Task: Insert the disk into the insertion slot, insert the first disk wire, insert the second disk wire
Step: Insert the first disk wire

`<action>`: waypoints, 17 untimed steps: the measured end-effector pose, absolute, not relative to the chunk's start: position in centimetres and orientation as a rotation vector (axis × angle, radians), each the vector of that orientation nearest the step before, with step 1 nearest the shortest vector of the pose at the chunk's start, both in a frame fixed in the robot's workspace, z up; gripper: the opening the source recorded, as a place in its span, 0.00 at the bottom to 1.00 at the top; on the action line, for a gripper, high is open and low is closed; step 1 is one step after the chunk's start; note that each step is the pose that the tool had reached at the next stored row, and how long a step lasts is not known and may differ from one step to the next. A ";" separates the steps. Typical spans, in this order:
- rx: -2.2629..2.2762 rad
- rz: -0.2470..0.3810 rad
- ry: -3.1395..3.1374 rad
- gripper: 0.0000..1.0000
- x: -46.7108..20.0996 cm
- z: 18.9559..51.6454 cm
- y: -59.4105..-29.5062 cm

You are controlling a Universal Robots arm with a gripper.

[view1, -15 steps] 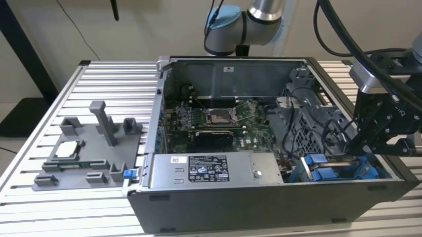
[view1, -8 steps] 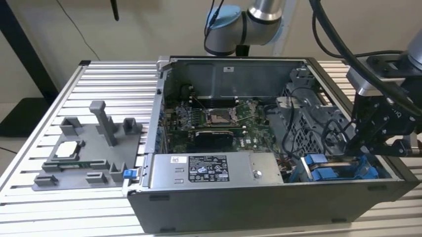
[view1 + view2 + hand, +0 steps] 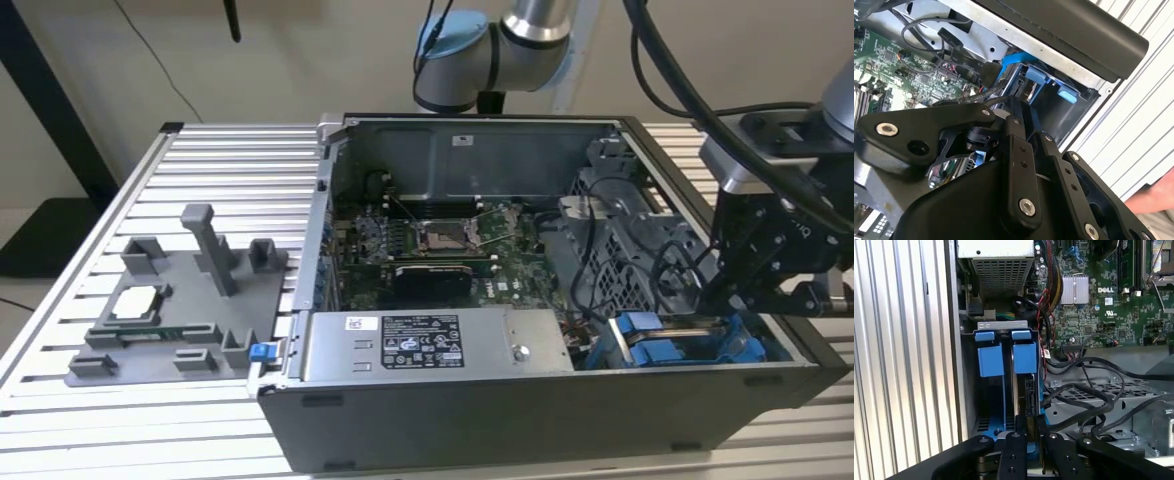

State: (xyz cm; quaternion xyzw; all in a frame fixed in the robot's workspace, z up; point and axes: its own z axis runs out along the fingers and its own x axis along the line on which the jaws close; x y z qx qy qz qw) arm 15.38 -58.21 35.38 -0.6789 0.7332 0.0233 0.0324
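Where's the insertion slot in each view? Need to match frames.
Exterior view: insertion slot in the case near corner, at the exterior view's right.
First wrist view: insertion slot against the case side wall, blue tabs showing.
Second wrist view: insertion slot under the case's black edge.
Shared landmark: the green motherboard.

The gripper [image 3: 1030, 426] points into the insertion slot [image 3: 968, 390], whose grey wall runs beside the ribbed table [image 3: 899, 365]. 2 blue tabs [image 3: 990, 356] sit side by side in it. Under the tab nearer the motherboard [image 3: 1094, 315], the disk [image 3: 1027, 392] stands edge-on. Close by, black cables [image 3: 1104, 401] cross a grey cage [image 3: 1146, 388].
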 end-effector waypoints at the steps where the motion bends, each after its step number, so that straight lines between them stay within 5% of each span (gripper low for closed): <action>1: -2.090 0.072 2.257 0.00 15.4 35.4 -58.2; 17: -2.083 0.054 2.248 0.00 15.4 34.4 -57.6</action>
